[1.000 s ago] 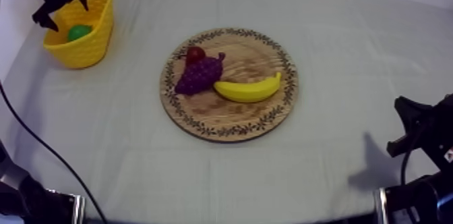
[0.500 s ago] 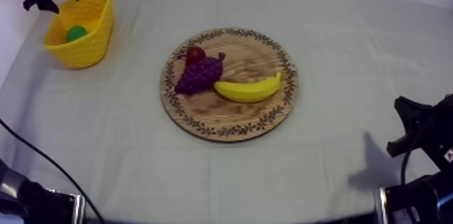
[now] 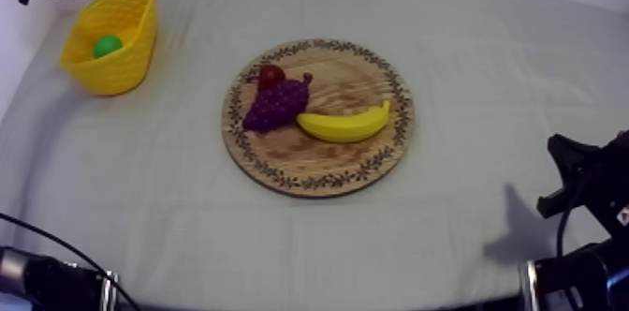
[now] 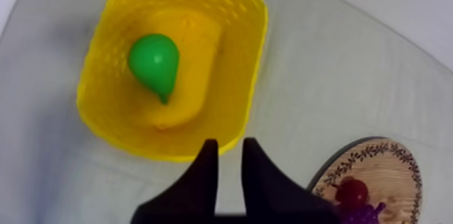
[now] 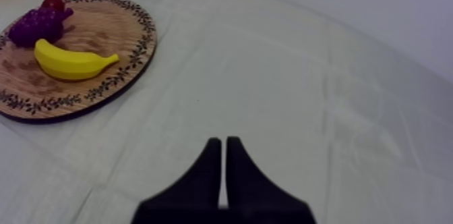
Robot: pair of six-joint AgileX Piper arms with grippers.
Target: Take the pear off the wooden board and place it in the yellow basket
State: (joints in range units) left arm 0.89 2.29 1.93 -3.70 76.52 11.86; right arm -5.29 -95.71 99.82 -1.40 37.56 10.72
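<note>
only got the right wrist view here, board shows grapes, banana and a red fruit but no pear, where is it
observer: The pear lies inside the yellow basket.
operator: is the left arm holding anything
observer: No. The left end effector is open and empty, close by the basket.
operator: where's that basket sitting
observer: At the far left of the table, well apart from the wooden board.

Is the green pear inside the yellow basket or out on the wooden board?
Inside. The pear lies on the floor of the yellow basket; the wooden board holds just the banana, grapes and small red fruit.
</note>
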